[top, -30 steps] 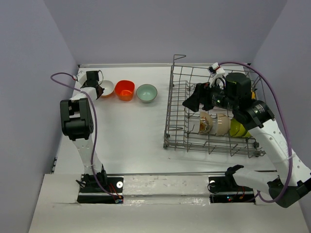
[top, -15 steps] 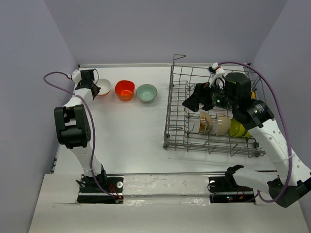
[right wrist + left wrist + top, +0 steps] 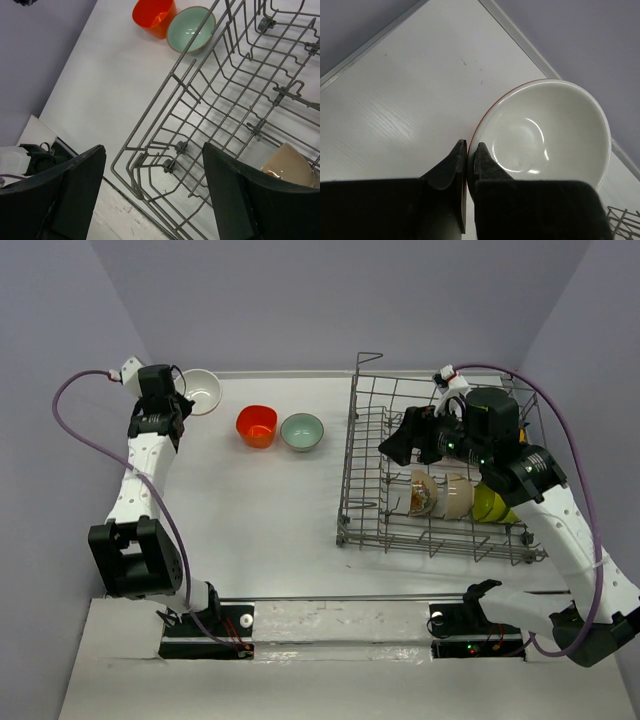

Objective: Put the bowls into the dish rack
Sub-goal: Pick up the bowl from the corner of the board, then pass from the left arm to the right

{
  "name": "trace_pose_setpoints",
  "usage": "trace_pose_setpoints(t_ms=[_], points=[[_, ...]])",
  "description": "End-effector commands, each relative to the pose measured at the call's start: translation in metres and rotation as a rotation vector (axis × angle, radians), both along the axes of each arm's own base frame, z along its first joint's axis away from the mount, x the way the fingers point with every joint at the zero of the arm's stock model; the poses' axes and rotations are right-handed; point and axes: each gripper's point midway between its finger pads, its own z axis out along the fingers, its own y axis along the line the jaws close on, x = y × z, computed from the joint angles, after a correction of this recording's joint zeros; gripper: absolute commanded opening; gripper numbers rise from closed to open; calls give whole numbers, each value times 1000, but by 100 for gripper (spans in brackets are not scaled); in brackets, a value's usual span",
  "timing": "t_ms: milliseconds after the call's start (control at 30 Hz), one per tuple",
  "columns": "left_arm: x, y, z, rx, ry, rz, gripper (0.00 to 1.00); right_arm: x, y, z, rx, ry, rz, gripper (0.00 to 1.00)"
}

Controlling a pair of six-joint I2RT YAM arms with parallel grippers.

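The left arm's fingers [image 3: 454, 167] are clenched on the left rim of the white glossy bowl with a red-orange outside [image 3: 545, 130], above the tabletop's [image 3: 270, 500] far-left corner. The grey wire dish rack [image 3: 349, 450] stands well to the right, under the right arm's fingers [image 3: 75, 185], which are spread and hold nothing.

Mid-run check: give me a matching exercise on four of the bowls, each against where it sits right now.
Things:
1. white bowl
2. red-orange bowl
3. pale teal bowl
4. lime green bowl

Places:
A. inside the dish rack
B. on the table, nearest the rack
C. rim pinched by the left gripper
D. on the table, between the white and teal bowls

Pairs: 1-C, 2-D, 3-B, 4-A
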Motion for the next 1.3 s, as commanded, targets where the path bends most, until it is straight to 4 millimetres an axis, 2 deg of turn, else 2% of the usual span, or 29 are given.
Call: trace_pose_setpoints(t_ms=[0, 67, 100, 167, 200, 300, 333, 367, 400, 433, 467, 567, 633, 667, 700, 767, 800, 867, 900, 1000, 1167, 1267], points=[[-19, -34, 85, 73, -137, -135, 0, 5, -7, 31, 12, -94, -48, 83], [-28, -49, 105, 95, -155, -177, 0, 7, -11, 33, 6, -103, -74, 83], [-34, -77, 116, 111, -170, -254, 0, 9, -15, 34, -3, -110, -97, 83], [-43, -102, 135, 125, -183, -324, 0, 12, -19, 36, -14, -115, -124, 84], [-48, -129, 138, 131, -180, -390, 0, 14, -23, 37, -23, -121, -148, 84], [-64, -169, 161, 144, -200, -481, 0, 16, -28, 43, -29, -134, -177, 83], [-71, -193, 163, 144, -202, -536, 0, 17, -29, 44, -32, -138, -181, 84], [-77, -205, 171, 143, -211, -562, 0, 19, -32, 45, -37, -140, -200, 83], [-77, -212, 169, 155, -198, -562, 0, 19, -33, 51, -33, -151, -207, 83], [-84, -232, 169, 162, -195, -605, 0, 19, -35, 53, -31, -157, -213, 83], [-88, -238, 172, 165, -194, -613, 0, 18, -35, 56, -30, -160, -215, 83], [-88, -259, 164, 168, -179, -646, 0, 18, -37, 67, -20, -177, -225, 83], [-91, -281, 157, 172, -166, -678, 0, 18, -39, 71, -20, -182, -234, 83], [-94, -290, 160, 170, -175, -694, 0, 18, -39, 73, -20, -186, -237, 83], [-101, -307, 158, 169, -176, -731, 0, 18, -39, 73, -23, -187, -236, 83], [-104, -326, 152, 176, -162, -755, 0, 23, -43, 70, -40, -186, -261, 83], [-109, -345, 152, 180, -163, -782, 0, 24, -43, 69, -45, -184, -267, 83], [-114, -358, 156, 188, -167, -796, 0, 28, -43, 63, -62, -175, -267, 82], [-119, -372, 151, 198, -157, -818, 0, 30, -44, 59, -73, -169, -274, 82], [-126, -390, 152, 194, -164, -849, 0, 37, -48, 49, -108, -158, -306, 82], [-136, -408, 149, 201, -159, -883, 0, 47, -55, 34, -157, -138, -358, 81], [-139, -413, 154, 200, -169, -887, 0, 54, -60, 25, -192, -119, -396, 78]])
